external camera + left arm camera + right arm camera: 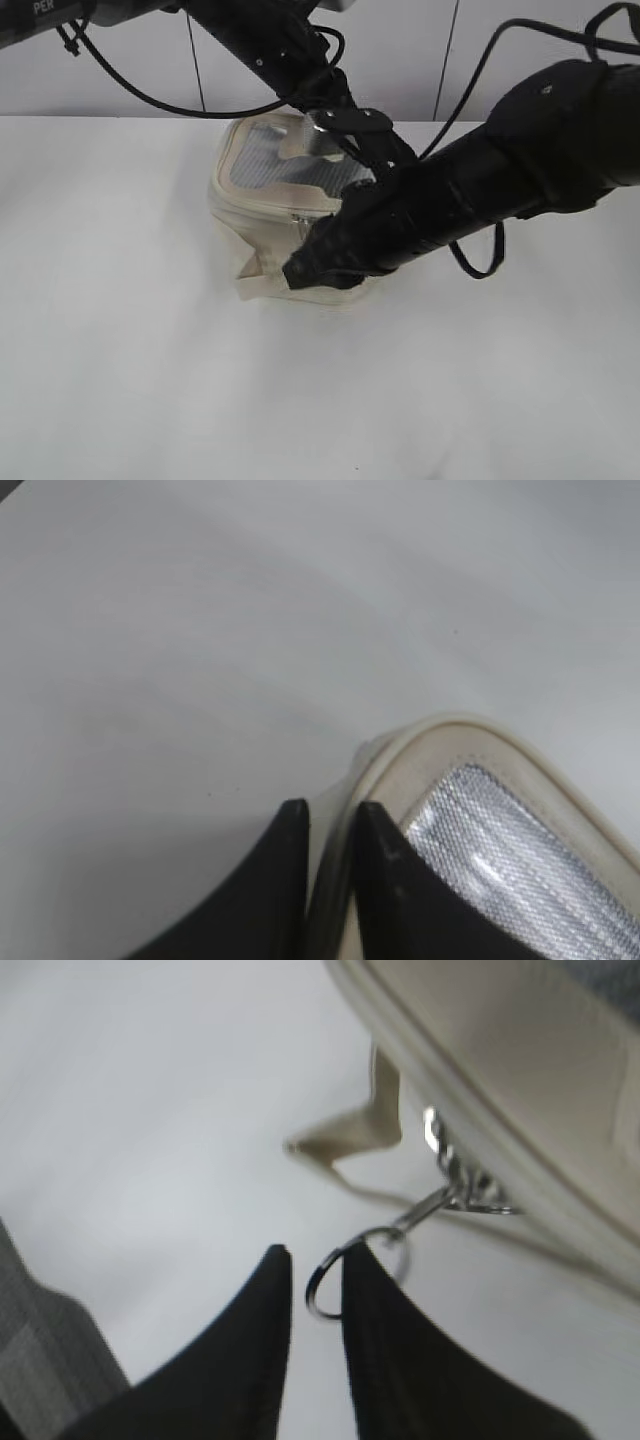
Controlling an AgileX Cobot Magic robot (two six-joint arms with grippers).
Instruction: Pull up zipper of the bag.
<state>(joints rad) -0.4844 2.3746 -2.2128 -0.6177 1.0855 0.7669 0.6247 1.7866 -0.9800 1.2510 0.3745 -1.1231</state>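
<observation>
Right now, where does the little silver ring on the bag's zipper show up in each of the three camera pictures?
Exterior view: not discernible; the right gripper sits at the bag's front side, covering that spot.
Left wrist view: not in it; only a lid corner pinched by the left gripper.
Right wrist view: the ring pull is at centre, between the right gripper's fingertips.
Shared landmark: the bag's cream rim with the zipper.

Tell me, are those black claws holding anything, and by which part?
The left gripper pinches the bag by its lid rim. The right gripper has the zipper's round ring between its fingertips; a firm grip cannot be told.
</observation>
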